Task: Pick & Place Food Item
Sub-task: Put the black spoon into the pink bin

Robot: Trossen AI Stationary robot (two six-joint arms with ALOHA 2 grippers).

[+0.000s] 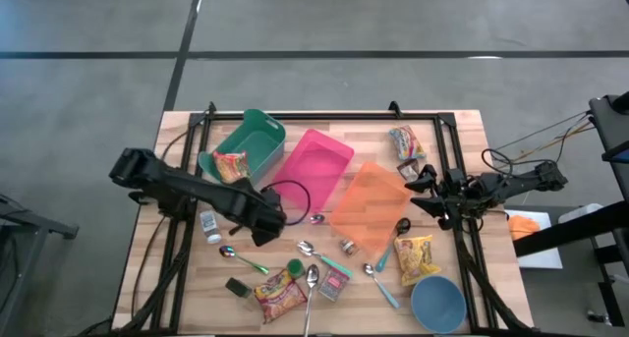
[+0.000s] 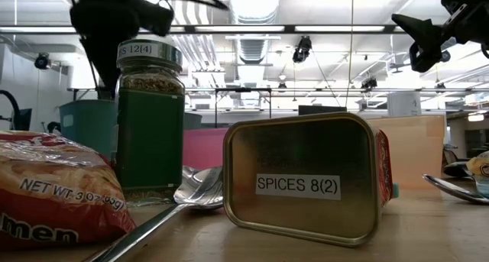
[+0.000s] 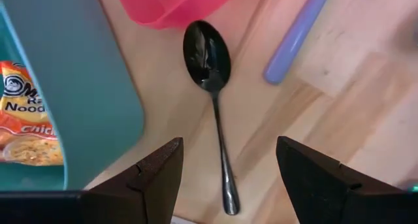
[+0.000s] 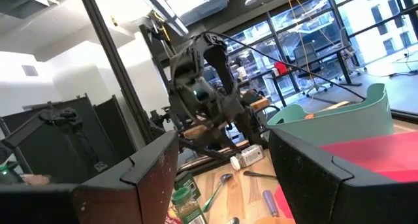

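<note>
Left gripper (image 3: 225, 168) jaws apart (empty), above spoon (image 3: 212, 87)

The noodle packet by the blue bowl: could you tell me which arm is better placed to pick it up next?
The right: its open pincer hovers near that noodle packet, while the left pincer, also open, is over a spoon by the teal bin.

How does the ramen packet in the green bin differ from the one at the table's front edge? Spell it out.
Place: the ramen packet in the green bin lies inside the green bin; the front packet lies on bare wood.
Neighbours: the front packet has spoons beside it; the binned one lies alone.
Both are orange-red noodle packets.
</note>
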